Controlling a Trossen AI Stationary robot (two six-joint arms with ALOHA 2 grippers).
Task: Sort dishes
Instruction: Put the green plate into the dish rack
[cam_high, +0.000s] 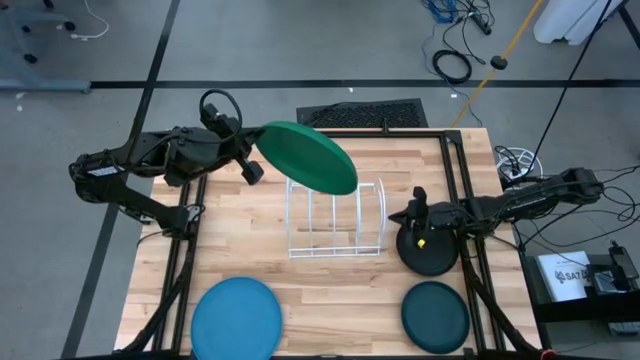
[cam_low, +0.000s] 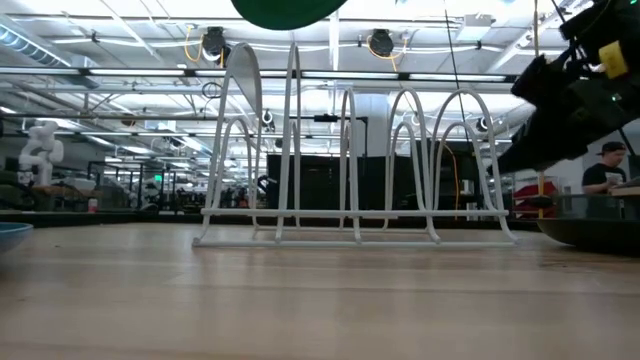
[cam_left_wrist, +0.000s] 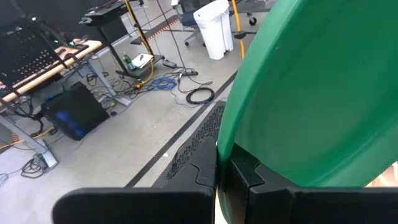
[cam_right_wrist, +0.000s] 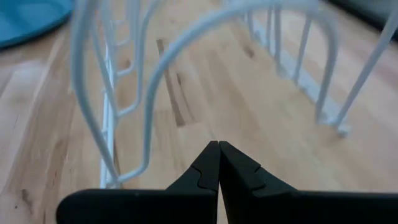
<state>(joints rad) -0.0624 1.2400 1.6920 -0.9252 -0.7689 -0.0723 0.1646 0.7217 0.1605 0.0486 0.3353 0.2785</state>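
Note:
My left gripper is shut on the large green plate, which it holds in the air over the far left part of the white wire rack. The plate's lower edge shows at the top of the low view. My right gripper is shut and empty just right of the rack, its fingers pointing at the wires. The smaller black plate lies flat under the right arm. The light blue plate and the dark teal plate lie flat near the front edge. My left gripper pinches the green plate's rim between its two fingers, at the plate's left edge. The fingers come at it from the table's left. The plate is lifted clear and tilted, high above the rack.
The rack stands at the table's middle with upright wire loops. Dark frame rails run along the table's sides. Bare wood lies in front of the rack, between the blue and teal plates.

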